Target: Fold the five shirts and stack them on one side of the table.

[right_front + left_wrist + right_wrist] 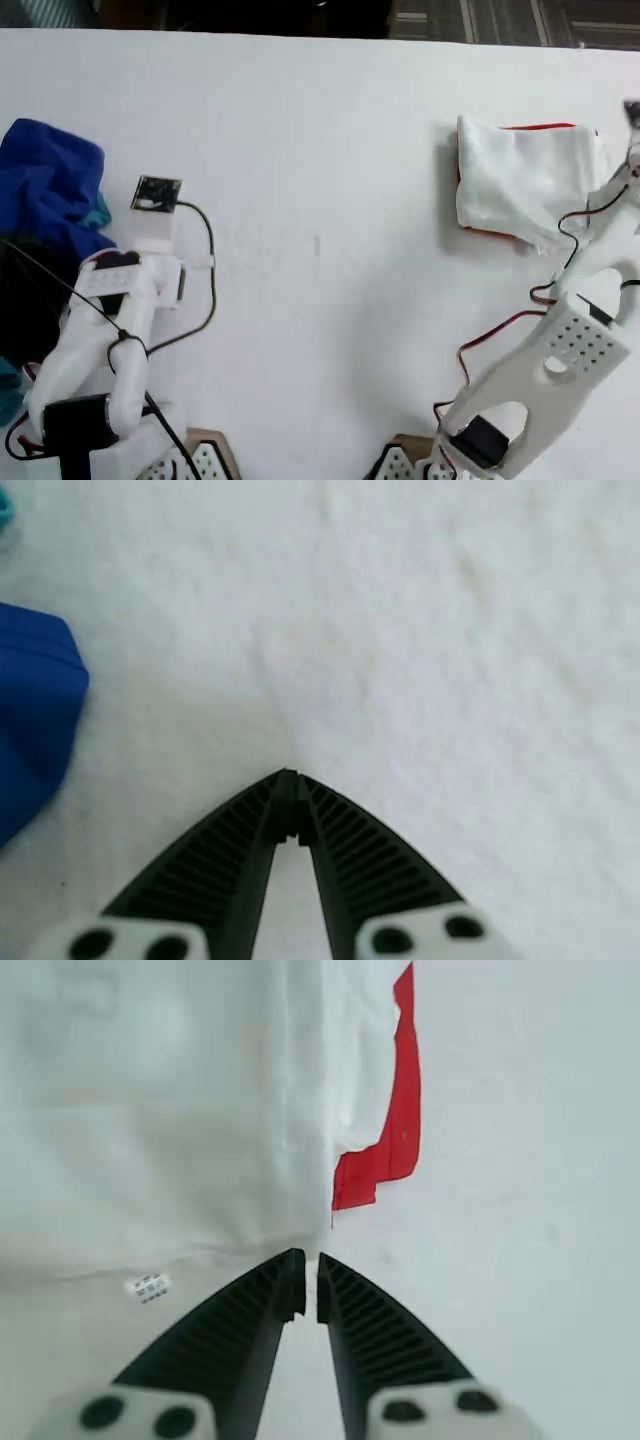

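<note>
A folded white shirt lies on a folded red shirt at the table's right side. In the right wrist view my right gripper is slightly open, its tips at the edge of the white shirt, next to a corner of the red shirt. A heap of unfolded shirts sits at the left edge: blue on top, black and teal below. My left gripper is shut over bare table, just right of the blue shirt.
The white table has open room across its middle and back. The left arm and the right arm rise from bases at the front edge. Red and black cables trail along the right arm.
</note>
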Controlling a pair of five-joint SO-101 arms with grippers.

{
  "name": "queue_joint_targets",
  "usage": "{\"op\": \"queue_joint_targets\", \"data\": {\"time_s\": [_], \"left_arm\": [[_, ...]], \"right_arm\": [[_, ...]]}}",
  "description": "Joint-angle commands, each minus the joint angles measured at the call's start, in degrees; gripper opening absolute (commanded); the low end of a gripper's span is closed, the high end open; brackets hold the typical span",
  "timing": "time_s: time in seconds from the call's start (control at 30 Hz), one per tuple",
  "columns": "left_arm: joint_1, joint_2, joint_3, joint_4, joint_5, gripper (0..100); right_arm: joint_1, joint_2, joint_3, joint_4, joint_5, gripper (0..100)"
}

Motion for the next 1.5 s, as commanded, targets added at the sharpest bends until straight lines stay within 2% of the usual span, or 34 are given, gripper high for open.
{"op": "queue_joint_targets", "data": {"time_s": [0.0,0.33,0.77,0.97,1.03,1.23,1.47], "left_arm": [[-0.18,-1.93,-0.31,-0.88,-0.09,3],[-0.18,-1.93,-0.22,-0.88,-0.26,3],[-0.18,-1.93,-0.22,-0.88,-0.35,3],[-0.18,-1.93,-0.22,-0.88,-0.35,3],[-0.18,-1.93,-0.22,-0.88,-0.35,3],[-0.18,-1.93,-0.22,-0.88,-0.35,3],[-0.18,-1.93,-0.22,-0.88,-0.35,3]], "right_arm": [[-0.04,2.95,-1.23,-4.97,2.64,2.7],[-0.22,4.53,-1.14,-27.74,3.08,2.7],[-0.31,-5.49,-1.23,-25.19,1.93,2.7],[-5.14,-8.84,-1.23,-30.90,-14.95,2.7],[-7.43,-7.69,-0.79,-35.12,-16.70,2.7],[-11.47,2.42,-1.23,-46.73,-8.35,2.7],[-11.38,12.79,-1.23,-57.01,0.62,2.6]]}}
